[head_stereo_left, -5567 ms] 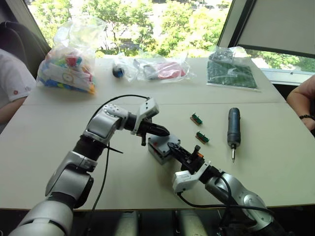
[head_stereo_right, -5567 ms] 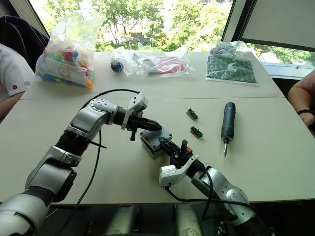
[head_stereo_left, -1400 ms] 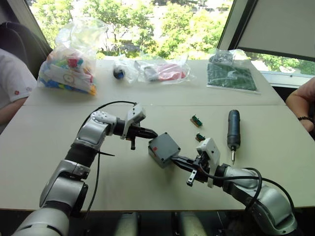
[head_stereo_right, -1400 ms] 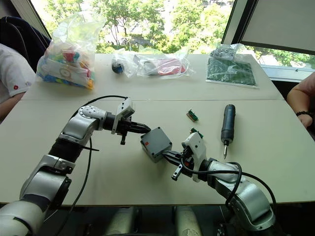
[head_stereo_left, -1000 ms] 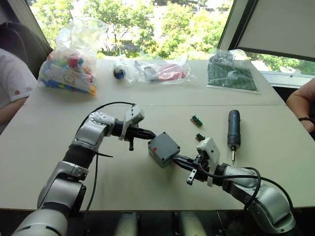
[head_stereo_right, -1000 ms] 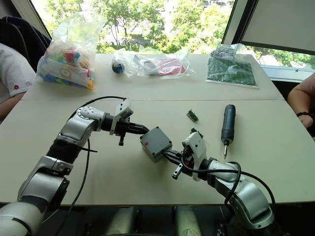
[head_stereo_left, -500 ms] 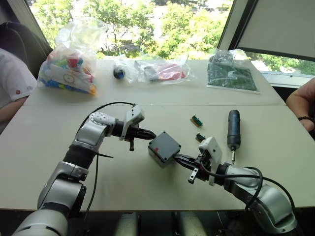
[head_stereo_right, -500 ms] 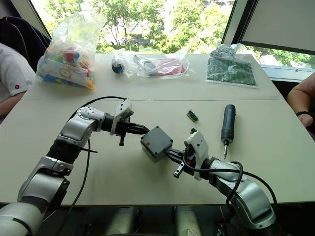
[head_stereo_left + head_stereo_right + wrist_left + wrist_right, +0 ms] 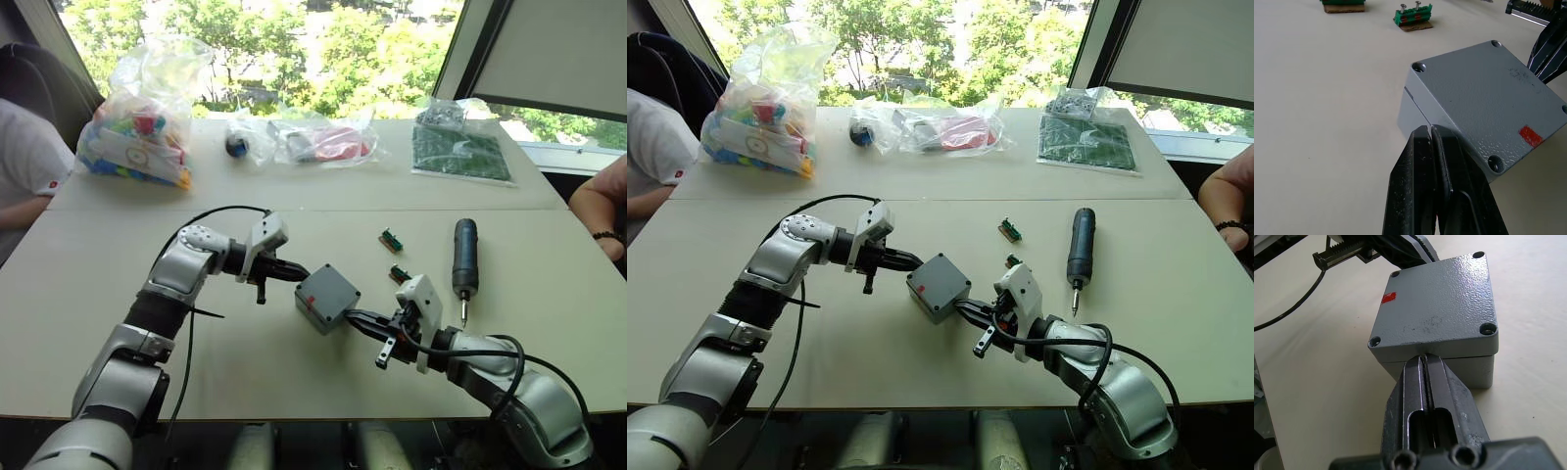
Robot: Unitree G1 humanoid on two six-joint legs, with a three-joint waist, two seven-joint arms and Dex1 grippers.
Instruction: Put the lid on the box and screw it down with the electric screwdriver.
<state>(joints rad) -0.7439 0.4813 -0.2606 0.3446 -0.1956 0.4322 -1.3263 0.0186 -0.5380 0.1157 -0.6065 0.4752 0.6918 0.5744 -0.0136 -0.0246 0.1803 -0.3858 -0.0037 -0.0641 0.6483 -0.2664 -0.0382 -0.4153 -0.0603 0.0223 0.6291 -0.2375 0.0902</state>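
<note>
the lid (image 9: 1437,301) is seated on the box (image 9: 1447,366) at mid-table, and it should be squared by light opposing pressure from the left gripper (image 9: 1431,133) and right gripper (image 9: 1424,363), both closed to a point against opposite box walls and gripping nothing. all four corner holes should be checked for alignment before release. the electric screwdriver (image 9: 463,259) lies well apart to the right, its long axis running away from the robot, bit toward the near edge.

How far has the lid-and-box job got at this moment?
Done: the lid sits on the box. In hand: the left gripper and right gripper, both shut, press its opposite sides. Left: the electric screwdriver lies untouched on the table; corner holes look empty.
</note>
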